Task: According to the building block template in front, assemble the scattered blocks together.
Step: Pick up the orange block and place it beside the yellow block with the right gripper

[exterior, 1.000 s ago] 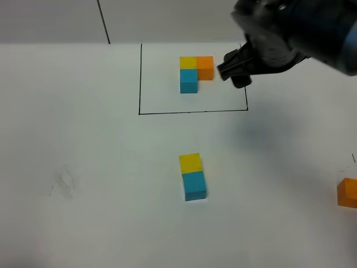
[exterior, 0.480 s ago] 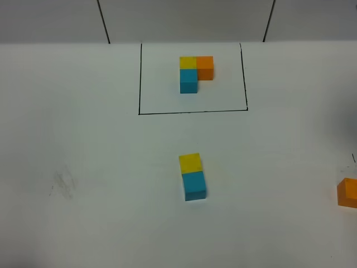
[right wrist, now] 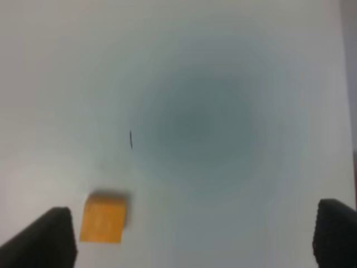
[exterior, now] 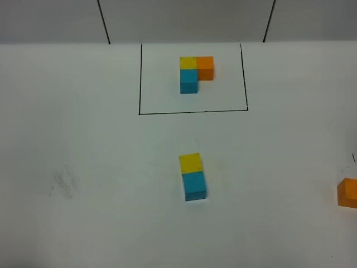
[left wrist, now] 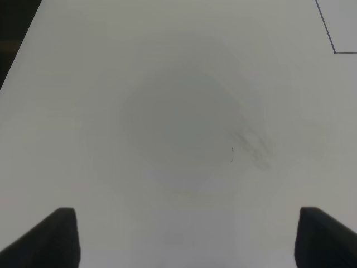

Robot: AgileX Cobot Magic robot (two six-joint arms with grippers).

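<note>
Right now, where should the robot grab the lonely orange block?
Probably from straight above, pinching two opposite side faces of the lone orange block. It sits flat on the table with nothing touching it, so its sides are free.

Left gripper (left wrist: 189,240) and right gripper (right wrist: 195,234), fingers (left wrist: 61,240) wide apart, empty.

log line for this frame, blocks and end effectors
yellow cube + cyan-blue cube: touching | orange cube: apart, far right | left end effector: open, empty | right end effector: open, empty
</note>
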